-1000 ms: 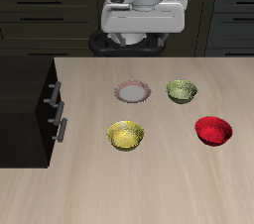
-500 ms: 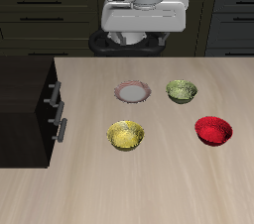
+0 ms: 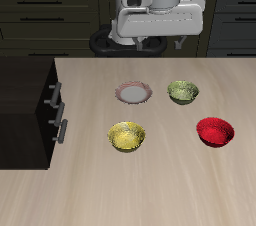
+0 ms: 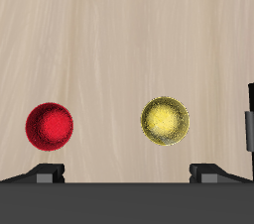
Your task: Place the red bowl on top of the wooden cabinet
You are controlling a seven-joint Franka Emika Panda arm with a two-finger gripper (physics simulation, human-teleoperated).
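One shift: pincer now farther toward red bowl's side.

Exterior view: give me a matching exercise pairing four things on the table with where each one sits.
Things:
1. small glossy red bowl
2. yellow bowl
3. olive-green bowl
4. dark brown wooden cabinet

Places:
A. at the table's side edge, silver-handled drawer fronts facing the bowls
B. farther back, beside the white plate
C. nearer the table's front edge, between the cabinet and the red bowl
D. the bowl farthest from the cabinet

Pairs: 1-D, 2-C, 3-B, 4-A
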